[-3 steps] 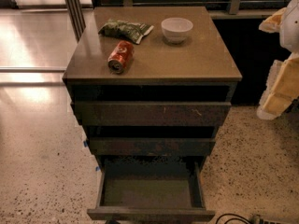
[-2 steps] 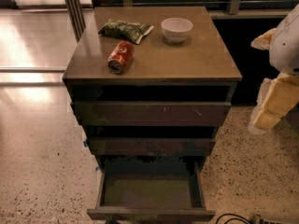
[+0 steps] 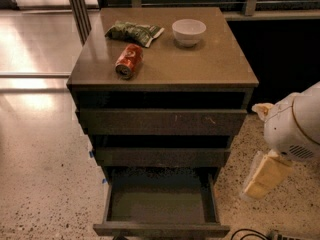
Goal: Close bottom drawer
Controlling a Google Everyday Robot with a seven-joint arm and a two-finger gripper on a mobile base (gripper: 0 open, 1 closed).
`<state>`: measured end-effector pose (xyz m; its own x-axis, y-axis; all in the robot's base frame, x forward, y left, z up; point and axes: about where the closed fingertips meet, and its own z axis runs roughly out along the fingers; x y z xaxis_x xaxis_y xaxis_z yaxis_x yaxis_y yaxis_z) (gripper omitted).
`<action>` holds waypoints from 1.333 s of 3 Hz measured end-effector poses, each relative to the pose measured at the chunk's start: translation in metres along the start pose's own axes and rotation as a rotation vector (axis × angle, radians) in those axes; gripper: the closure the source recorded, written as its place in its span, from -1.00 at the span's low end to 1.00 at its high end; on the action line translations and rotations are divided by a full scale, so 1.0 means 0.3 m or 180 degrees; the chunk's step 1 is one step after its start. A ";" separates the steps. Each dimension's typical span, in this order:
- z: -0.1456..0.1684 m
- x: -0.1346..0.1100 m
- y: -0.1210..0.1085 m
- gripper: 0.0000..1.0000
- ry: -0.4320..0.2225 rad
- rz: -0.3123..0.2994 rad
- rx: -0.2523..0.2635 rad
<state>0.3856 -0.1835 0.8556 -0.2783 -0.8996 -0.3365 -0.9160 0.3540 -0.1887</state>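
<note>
While bottom drawer (image 3: 160,205) stands open | gripper (image 3: 262,180) low right — arm (image 3: 296,124) cropped

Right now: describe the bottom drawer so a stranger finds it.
Start at the dark cabinet, the hand low to its right. The bottom drawer is the lowest of three: about as wide as the middle one, and the only one pulled far out, olive-brown floor showing.

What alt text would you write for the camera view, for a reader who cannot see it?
The dark cabinet's bottom drawer stands pulled open. The robot's pincer hangs low at the right of the picture, beside the cabinet and apart from the drawer. On the cabinet top lie a red can, a green packet and a white bowl.
</note>
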 end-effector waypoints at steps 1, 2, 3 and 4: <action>0.263 0.162 0.161 -1.00 0.0104 0.0227 -0.0503; 0.301 0.196 0.212 -1.00 0.0161 0.0251 -0.0627; 0.295 0.191 0.205 -1.00 0.0155 0.0245 -0.0610; 0.330 0.186 0.231 -1.00 0.0152 0.0318 -0.0639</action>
<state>0.3352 -0.1839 0.7324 -0.3794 -0.8755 -0.2993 -0.9211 0.3881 0.0325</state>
